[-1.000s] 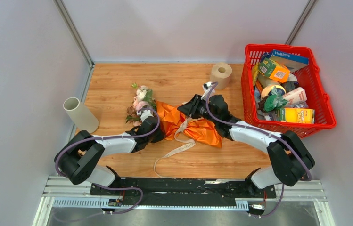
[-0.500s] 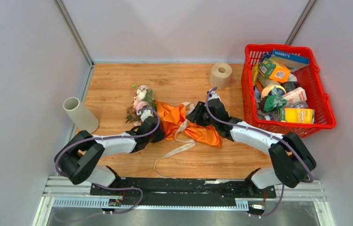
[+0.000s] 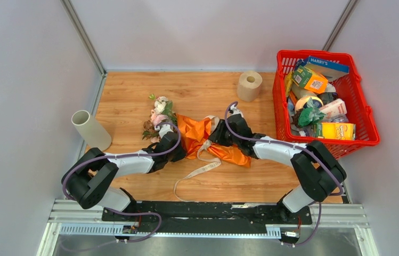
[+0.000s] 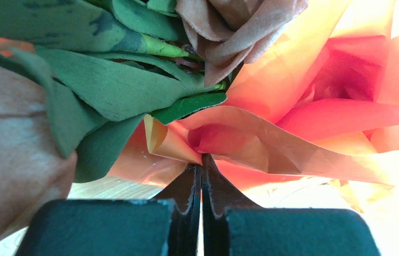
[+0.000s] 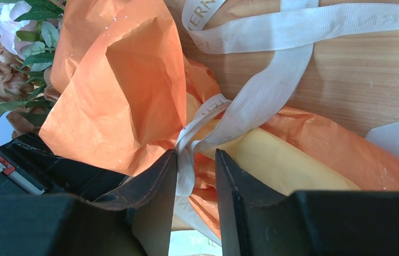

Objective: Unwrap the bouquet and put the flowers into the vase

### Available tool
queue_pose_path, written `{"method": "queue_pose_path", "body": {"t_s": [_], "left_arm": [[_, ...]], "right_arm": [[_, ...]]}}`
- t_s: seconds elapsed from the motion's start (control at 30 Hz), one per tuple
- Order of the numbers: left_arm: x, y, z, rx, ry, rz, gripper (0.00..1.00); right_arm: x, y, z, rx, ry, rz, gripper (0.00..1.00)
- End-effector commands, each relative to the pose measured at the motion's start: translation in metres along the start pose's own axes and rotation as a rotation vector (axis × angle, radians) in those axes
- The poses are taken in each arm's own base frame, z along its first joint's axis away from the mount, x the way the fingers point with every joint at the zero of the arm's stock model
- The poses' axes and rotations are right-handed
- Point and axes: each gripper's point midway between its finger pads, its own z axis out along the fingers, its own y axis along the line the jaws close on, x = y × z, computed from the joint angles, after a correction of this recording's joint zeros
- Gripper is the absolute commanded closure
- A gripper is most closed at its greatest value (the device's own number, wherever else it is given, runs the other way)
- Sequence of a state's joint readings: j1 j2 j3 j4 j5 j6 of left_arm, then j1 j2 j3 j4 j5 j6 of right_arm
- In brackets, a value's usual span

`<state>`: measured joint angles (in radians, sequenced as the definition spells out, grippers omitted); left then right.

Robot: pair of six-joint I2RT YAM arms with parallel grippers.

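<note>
Closing in on the tie over the last second, the right jaws have come down from just above to the pinched waist of the bouquet (image 3: 197, 136). In the right wrist view they stand apart, with one strand of the beige ribbon (image 5: 250, 101) running up between them just below the knot; that strand lies against one finger but is not yet clamped. The left jaws have not moved: they are pressed together on a fold of the orange paper (image 4: 271, 144) right beside the green leaves, pinning the bundle to the wooden surface (image 3: 133, 90). The ribbon's long tail trails loose toward the near edge, yet the knot still cinches the paper, so the wrapping is not undone. The flowers (image 3: 157, 114) poke out of the left end of the paper, still bundled, and the vase (image 3: 90, 129) leans well apart from them at the left edge, holding no stems. This shift suggests that the untying step is being set up: one side anchors while the other lines up on the ribbon. A firm closure on that strand, followed by a pull away from the knot, looks like the next need, and a slip off the thin ribbon is the main risk.
</note>
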<state>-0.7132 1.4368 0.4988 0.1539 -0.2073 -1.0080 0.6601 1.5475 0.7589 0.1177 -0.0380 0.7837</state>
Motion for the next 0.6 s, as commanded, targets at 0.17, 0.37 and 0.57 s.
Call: {"method": "queue_pose_path", "body": {"t_s": [0.17, 0.37, 0.57], "left_arm": [[0.031, 0.03, 0.001, -0.095, 0.107, 0.05, 1.0], [0.03, 0.051, -0.004, -0.194, 0.1, 0.066, 1.0], [0.03, 0.062, -0.007, -0.24, 0.091, 0.075, 1.0]], "right_arm": [[-0.014, 0.028, 0.003, -0.082, -0.036, -0.02, 0.78], [-0.059, 0.016, -0.014, -0.039, -0.114, -0.022, 1.0], [-0.11, 0.018, -0.037, -0.019, -0.187, -0.063, 1.0]]}}
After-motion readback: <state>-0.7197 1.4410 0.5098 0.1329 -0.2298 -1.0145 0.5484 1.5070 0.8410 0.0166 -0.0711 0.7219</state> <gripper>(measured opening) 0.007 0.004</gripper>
